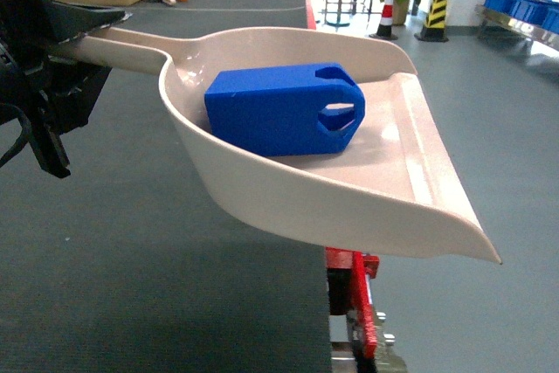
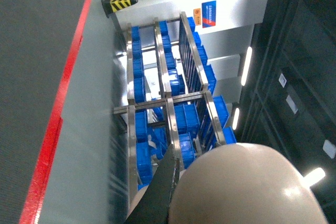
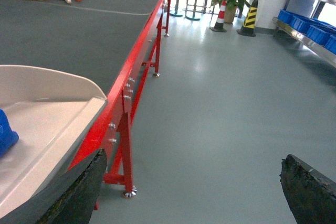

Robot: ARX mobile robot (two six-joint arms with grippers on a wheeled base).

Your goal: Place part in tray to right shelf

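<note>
Part [image 1: 281, 109] lies in tray [image 1: 367, 207] (no readable writing), handle pinched by left hand [image 1: 52, 58]; right hand [image 3: 191, 182] spread.

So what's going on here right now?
The left end effector holds the tray by its handle, lifted over the edge of the dark table. The blue part lies inside the tray. The right end effector is open and empty, hanging over the floor beside the table's red frame. The shelf with blue crates stands far off to the right, so nothing has been delivered yet.
</note>
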